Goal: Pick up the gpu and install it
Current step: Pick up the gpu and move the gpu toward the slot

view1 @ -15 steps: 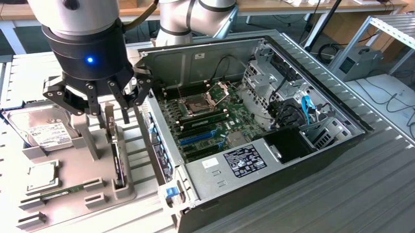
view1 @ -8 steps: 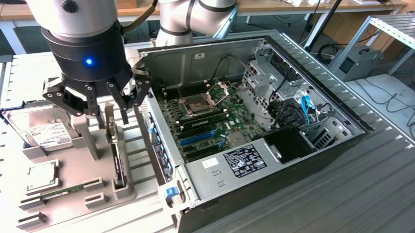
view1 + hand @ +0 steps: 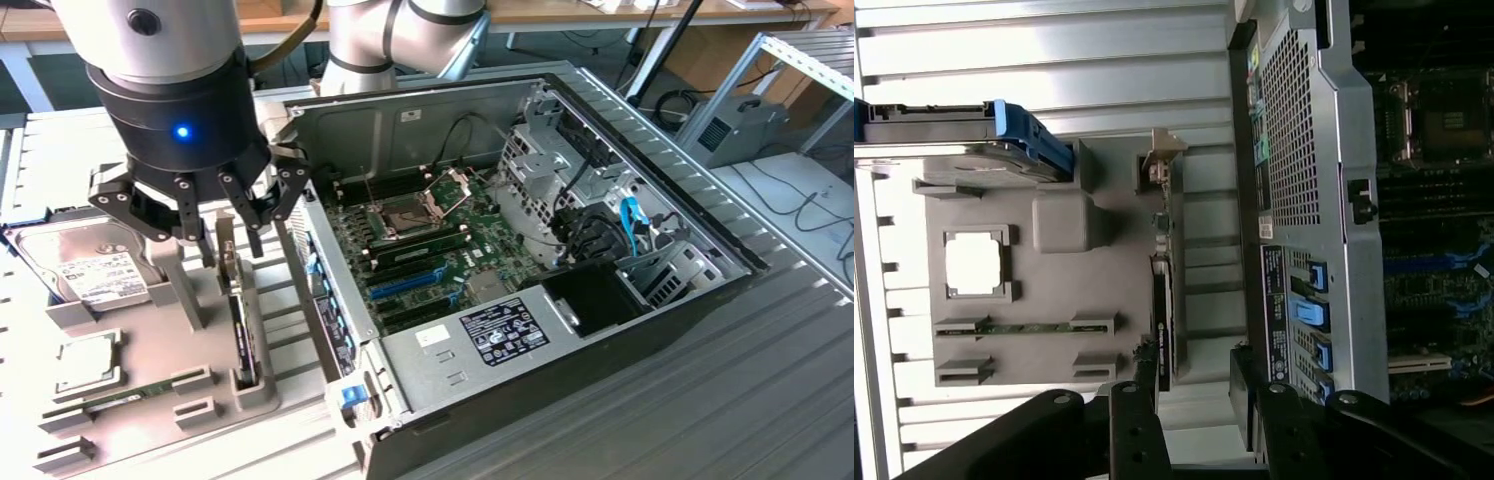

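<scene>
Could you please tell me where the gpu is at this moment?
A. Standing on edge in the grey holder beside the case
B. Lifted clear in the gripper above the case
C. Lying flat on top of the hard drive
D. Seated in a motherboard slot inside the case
A: the gpu stands on edge in a slot of the grey holder, outside the computer case, with the open gripper over it.

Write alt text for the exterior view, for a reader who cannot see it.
A robot arm's open fingers hang over a black graphics card standing on edge in a grey holder. An open computer case lies at the exterior view's right, a hard drive at its left.
</scene>
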`<move>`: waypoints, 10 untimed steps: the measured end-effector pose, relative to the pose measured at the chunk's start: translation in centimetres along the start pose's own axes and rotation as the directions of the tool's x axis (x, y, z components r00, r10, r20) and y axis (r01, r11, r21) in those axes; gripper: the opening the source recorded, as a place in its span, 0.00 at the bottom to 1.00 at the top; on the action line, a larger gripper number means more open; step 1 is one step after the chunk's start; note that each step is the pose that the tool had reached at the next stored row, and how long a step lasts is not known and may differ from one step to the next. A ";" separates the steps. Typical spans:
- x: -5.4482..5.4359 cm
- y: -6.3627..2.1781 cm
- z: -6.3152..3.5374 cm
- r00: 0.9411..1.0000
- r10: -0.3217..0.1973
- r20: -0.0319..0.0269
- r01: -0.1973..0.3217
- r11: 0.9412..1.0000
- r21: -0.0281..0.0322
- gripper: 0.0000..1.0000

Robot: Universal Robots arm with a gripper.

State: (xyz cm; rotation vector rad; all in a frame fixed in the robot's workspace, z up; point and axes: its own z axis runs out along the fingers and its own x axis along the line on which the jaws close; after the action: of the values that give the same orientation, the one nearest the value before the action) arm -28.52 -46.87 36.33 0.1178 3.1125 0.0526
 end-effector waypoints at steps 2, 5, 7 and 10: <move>0.0 0.09 0.11 1.000 0.000 0.000 0.000 1.000 0.000 0.42; 0.0 0.18 0.29 1.000 0.000 0.000 0.000 1.000 0.000 0.42; 0.1 0.21 0.40 1.000 0.000 0.000 0.000 1.000 0.000 0.42; 0.1 0.21 0.59 1.000 0.000 0.000 0.000 1.000 0.000 0.42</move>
State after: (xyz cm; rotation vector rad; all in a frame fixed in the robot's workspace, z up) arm -28.58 -46.64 35.75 0.1177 3.1125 0.0526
